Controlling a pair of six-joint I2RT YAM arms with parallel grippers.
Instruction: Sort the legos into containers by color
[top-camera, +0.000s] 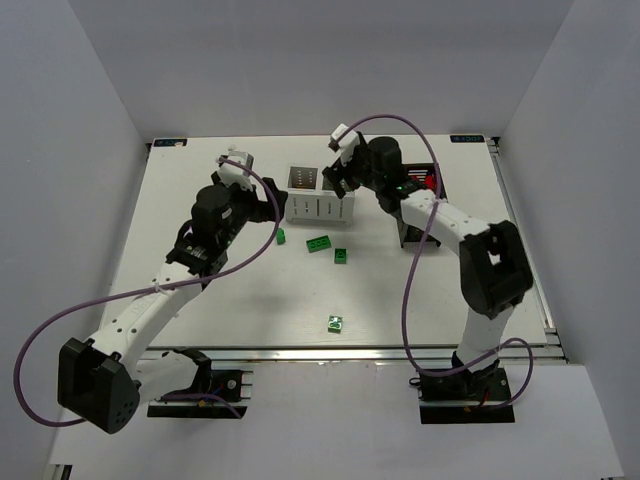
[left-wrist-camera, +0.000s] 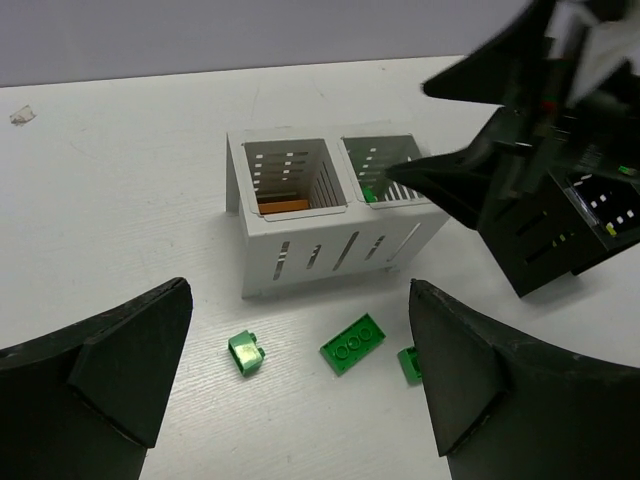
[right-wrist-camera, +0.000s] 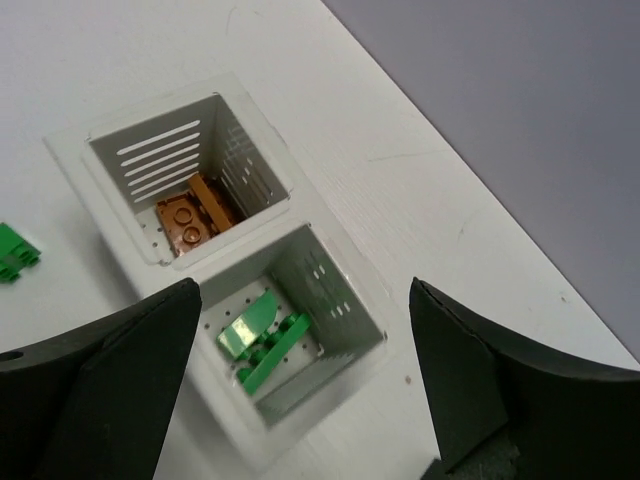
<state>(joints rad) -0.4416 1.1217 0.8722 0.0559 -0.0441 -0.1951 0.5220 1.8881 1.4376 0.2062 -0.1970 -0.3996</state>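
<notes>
While my right claw (right-wrist-camera: 305, 290) hangs over the white container (right-wrist-camera: 235, 250), its jaws stand wide and carry nothing. Directly below it is the right compartment, which holds green legos (right-wrist-camera: 262, 340). The left compartment holds orange-brown bricks (right-wrist-camera: 195, 215). I judge the step in hand to be the end of a deposit, because the claw is empty above the green compartment and no new pick has begun.

My left claw (left-wrist-camera: 300, 290) is likewise wide and empty. It hovers above the counter (left-wrist-camera: 120, 200), just on the near side of the white container. In the left wrist view, three loose green pieces lie below it: a small brick (left-wrist-camera: 246, 352), a flat plate (left-wrist-camera: 352, 343) and a third piece (left-wrist-camera: 408, 365) partly hidden by one finger. A fourth green lego (top-camera: 336, 324) lies well apart from these, nearer the arm bases. The black container (left-wrist-camera: 560, 230) stands just right of the white one, and something red (top-camera: 431, 183) shows inside it.

Next move, as I judge it:
1. Lower the left claw over one loose piece.
2. Centre the piece between the jaws.
3. Close the jaws.

The pieces are small and low, so the fingertips must come down nearly to the counter. The right claw should clear the white container first, since both claws use the same opening.
</notes>
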